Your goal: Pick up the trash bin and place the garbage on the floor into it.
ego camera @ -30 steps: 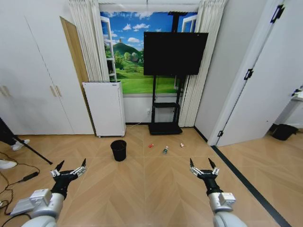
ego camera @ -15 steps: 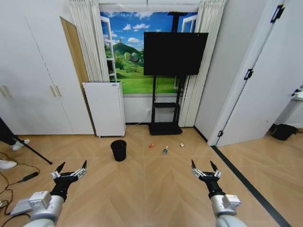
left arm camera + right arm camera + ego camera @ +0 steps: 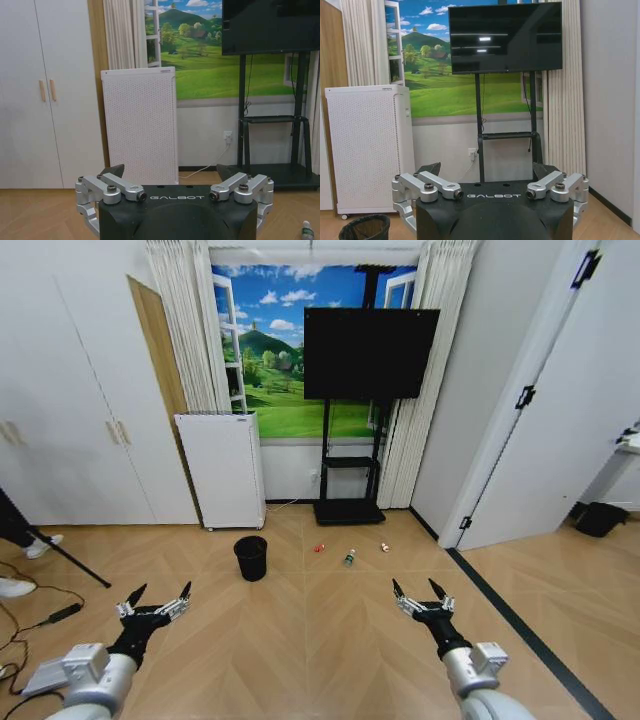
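The trash bin [image 3: 250,557] is a small black round basket standing on the wood floor ahead, left of centre; its rim [image 3: 365,227] also shows in the right wrist view. To its right lies the garbage: a red piece [image 3: 319,548], a small clear bottle [image 3: 349,557] [image 3: 307,231] and a red-and-white piece [image 3: 385,547]. My left gripper [image 3: 160,595] [image 3: 170,172] hangs open low on the left, well short of the bin. On the right, my right gripper [image 3: 415,588] [image 3: 486,170] is open too, short of the litter. Both are empty.
A white perforated cabinet [image 3: 218,470] and a TV on a black stand [image 3: 370,370] line the back wall. Cables [image 3: 40,615], a tripod leg and shoes lie at the far left. A dark floor strip [image 3: 520,625] runs along the right, with another black bin [image 3: 600,518] beyond it.
Both grippers have drifted slightly inward toward the middle, the left rightward and the right leftward. The bin and litter have not moved.
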You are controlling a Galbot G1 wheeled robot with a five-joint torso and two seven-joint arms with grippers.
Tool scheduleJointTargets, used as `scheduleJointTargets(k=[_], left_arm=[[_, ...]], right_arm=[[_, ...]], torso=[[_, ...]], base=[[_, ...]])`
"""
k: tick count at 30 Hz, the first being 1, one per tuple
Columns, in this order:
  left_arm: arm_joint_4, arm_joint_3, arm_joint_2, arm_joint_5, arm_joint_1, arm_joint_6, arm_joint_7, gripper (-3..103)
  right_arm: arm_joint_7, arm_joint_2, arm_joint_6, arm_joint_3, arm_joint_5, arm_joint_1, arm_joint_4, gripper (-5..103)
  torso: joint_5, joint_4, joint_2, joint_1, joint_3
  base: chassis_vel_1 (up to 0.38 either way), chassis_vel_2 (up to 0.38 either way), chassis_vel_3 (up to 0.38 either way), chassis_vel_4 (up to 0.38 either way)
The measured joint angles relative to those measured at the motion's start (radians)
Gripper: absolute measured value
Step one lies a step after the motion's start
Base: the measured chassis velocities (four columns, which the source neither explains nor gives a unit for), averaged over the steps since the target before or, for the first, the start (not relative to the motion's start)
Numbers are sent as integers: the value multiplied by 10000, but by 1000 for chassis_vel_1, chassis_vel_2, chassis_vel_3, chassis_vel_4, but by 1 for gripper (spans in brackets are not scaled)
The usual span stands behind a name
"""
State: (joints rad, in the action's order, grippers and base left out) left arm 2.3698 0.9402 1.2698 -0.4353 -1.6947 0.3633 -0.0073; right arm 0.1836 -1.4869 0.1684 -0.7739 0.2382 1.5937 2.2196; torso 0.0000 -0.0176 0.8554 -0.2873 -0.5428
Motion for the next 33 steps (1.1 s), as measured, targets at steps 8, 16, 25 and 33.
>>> scheduleJointTargets(k=[8, 16, 25, 33], left_arm=[[54, -4, -25, -1, 34, 6, -2, 100], [41, -13, 23, 73, -7, 1, 29, 100], [-24, -33, -5, 99, 25, 0, 59, 100], [-66, -52, -55, 96, 77, -2, 63, 100]], right_arm=[[2, 26, -110, 1, 22, -14, -1, 100], [37, 31, -285, 39, -40, 21, -113, 100], [108, 36, -339, 41, -68, 67, -182, 100], [113, 30, -361, 48, -96, 78, -202, 100]], torso=[[1, -1, 0, 1, 0], [1, -1, 0, 5, 1], [0, 0, -3, 0, -1], [0, 0, -3, 0, 0]], base=[[0, 0, 0, 0], [-97, 79, 88, -91], [-209, 211, 231, -207], [-299, 301, 285, -304]])
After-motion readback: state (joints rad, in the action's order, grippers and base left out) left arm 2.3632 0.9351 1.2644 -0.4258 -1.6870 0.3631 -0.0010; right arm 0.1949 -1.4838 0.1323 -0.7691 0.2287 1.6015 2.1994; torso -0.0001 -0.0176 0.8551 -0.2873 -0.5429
